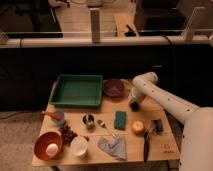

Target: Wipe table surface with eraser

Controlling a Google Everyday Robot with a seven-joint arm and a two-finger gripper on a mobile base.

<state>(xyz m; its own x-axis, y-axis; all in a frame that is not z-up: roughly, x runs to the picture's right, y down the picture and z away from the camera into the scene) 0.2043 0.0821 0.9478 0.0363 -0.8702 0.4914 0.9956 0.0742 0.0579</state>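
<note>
The table surface is a small top of pale wooden planks, crowded with items. A green rectangular eraser pad lies flat near the table's middle. My gripper hangs from the white arm, which reaches in from the right. It is just above the table, right of and behind the eraser, and just in front of a purple bowl. It is apart from the eraser and nothing shows in it.
A green tray stands at the back left. A yellow item, a black object and a black-handled tool lie to the right. A grey-blue cloth, a white cup, an orange bowl, a metal cup and a spoon lie in front.
</note>
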